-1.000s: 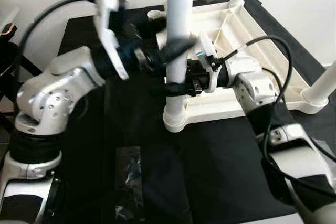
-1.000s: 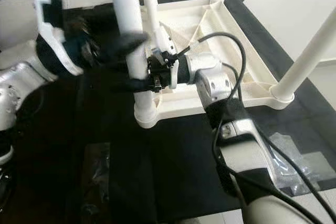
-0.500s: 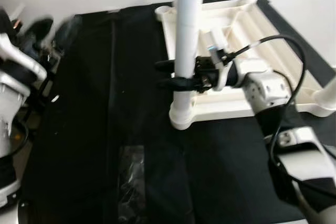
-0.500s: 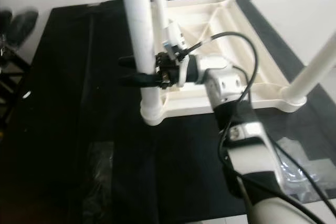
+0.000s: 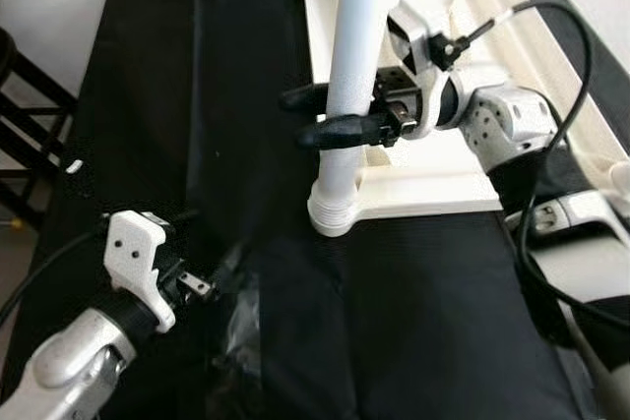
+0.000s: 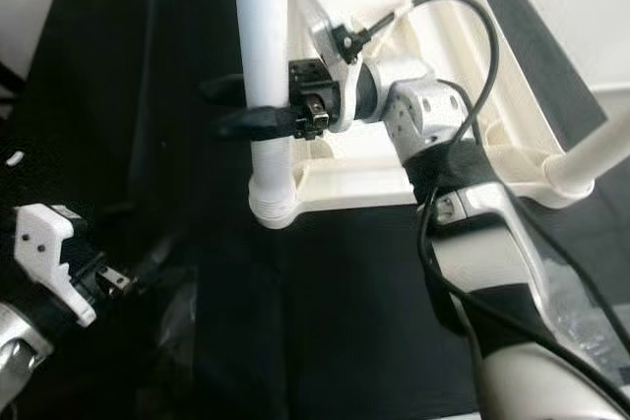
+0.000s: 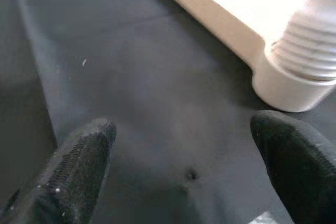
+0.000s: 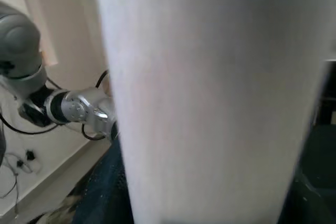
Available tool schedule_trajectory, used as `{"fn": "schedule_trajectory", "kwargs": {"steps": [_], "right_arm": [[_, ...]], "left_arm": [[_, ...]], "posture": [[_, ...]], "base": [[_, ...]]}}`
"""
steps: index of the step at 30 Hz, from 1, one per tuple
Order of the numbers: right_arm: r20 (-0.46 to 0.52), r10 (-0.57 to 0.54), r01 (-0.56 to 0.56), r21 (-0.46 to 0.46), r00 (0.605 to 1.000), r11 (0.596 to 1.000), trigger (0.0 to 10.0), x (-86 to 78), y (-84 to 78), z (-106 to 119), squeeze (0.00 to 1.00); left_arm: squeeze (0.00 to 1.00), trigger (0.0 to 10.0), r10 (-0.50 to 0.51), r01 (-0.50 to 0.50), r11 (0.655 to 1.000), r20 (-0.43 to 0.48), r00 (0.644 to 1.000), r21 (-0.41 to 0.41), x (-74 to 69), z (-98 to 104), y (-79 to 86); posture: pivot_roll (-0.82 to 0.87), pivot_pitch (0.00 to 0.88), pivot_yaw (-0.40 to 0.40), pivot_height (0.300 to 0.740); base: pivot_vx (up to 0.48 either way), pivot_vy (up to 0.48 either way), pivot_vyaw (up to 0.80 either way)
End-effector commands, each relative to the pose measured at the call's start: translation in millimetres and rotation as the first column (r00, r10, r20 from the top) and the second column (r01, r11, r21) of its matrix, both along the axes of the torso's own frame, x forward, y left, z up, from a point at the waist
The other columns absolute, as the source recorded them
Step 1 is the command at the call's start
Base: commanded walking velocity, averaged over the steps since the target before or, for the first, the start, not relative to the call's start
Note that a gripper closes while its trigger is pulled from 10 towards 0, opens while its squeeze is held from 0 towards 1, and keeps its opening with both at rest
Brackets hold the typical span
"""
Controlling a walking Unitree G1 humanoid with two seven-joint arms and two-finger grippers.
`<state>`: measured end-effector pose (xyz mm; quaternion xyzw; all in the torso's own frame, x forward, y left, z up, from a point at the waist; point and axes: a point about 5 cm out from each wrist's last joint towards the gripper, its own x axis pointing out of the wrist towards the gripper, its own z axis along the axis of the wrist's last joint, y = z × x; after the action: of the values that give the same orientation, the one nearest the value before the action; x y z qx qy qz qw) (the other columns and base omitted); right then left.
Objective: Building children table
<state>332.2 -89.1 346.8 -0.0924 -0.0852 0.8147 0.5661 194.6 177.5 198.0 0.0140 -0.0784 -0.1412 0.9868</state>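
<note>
Right gripper (image 5: 313, 115) is clamping the upright white table leg (image 5: 352, 56) above its threaded socket (image 5: 332, 213); left gripper (image 7: 184, 174) is hovering spread wide over the black cloth (image 5: 236, 66).

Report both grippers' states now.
Left gripper: open, empty, low over the black cloth.
Right gripper: shut on the upright white plastic table leg.

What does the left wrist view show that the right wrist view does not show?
Left wrist view: the left claw, open over the black cloth, and the threaded foot of the white leg seated in the table corner socket. Right wrist view: the leg's smooth shaft very close, a pale wall behind. Both share the white leg.
</note>
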Motion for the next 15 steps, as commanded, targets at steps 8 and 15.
{"fn": "schedule_trajectory", "kwargs": {"steps": [8, 15], "right_arm": [[0.015, 0.119, -0.115, -0.161, 0.993, 0.98, 0.0, -12.7, 15.9, -15.0, 0.0], [0.095, 0.139, -0.114, -0.234, 0.986, 0.966, 0.0, -11.5, 25.3, -7.8, 0.0]], "left_arm": [[0.0, 10.0, 0.12, -0.121, 0.992, 0.021, 0.993, 0.048, -17.8, -1.5, -1.6], [0.0, 10.0, 0.143, -0.145, 0.988, 0.029, 0.989, 0.052, -21.0, -4.1, -6.1]], "posture": [[0.01, 0.496, 0.003, 0.74], [0.0, 0.487, -0.016, 0.74]], "base": [[0.0, 0.0, 0.0], [0.0, 0.0, 0.0]]}}
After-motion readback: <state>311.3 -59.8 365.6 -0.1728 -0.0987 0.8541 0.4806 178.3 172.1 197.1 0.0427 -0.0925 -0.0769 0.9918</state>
